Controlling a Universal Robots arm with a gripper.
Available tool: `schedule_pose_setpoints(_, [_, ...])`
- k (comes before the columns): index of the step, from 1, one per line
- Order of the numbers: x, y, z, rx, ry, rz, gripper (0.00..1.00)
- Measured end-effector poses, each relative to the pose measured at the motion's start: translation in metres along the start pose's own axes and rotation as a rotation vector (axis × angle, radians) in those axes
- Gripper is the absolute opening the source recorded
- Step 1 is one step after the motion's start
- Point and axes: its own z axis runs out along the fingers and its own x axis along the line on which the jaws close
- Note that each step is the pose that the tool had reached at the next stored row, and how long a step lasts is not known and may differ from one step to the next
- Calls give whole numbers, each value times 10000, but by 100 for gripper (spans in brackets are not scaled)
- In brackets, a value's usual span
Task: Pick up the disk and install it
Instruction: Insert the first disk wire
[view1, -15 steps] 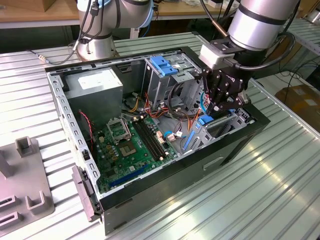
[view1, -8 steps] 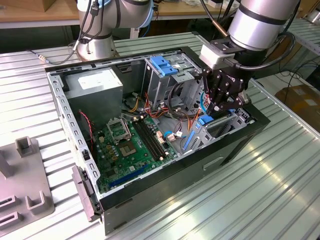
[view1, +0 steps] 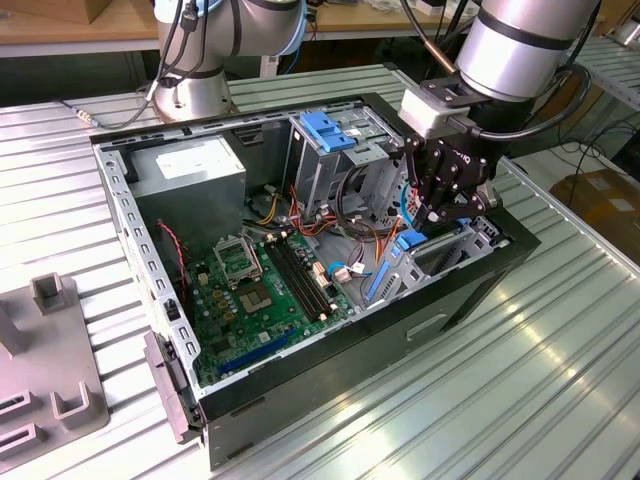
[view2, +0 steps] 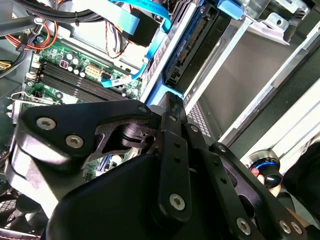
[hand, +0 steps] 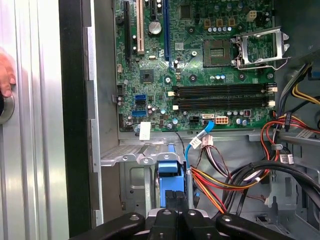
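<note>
Open computer case (view1: 130, 230) lies on its side on the ribbed metal worktop (view1: 520, 380), side panel off and motherboard (view1: 260, 290) exposed. The disk (view1: 411, 241) stands on edge in the drive bay at the case's corner toward the exterior view's right. Its blue carrier rail faces up, and its dark body shows beside that rail in the second wrist view (view2: 192, 47). The gripper (view1: 428, 222) hangs directly over this bay. In both wrist views its fingers (hand: 170, 200) are drawn together, with the tips at the blue end of the carrier (hand: 167, 172). No gap is visible between them (view2: 170, 100). The grey power supply box (view1: 190, 165) occupies the far corner of the case toward the exterior view's left. It carries a white label whose print is too small to read. A light-blue latch block (view1: 325, 130) tops the cage along the far edge. A white sticker (hand: 144, 131) sits at the motherboard's edge and a white tag (hand: 195, 143) hangs on a cable; neither is legible. A person's hand (hand: 5, 75) rests on the worktop outside the case wall.
</note>
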Motion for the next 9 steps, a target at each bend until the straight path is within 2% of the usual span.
schedule_pose_setpoints(4, [0,-5,0,0,0,-2,11])
schedule_pose_setpoints(9, [-3,-69,2,0,0,1,11])
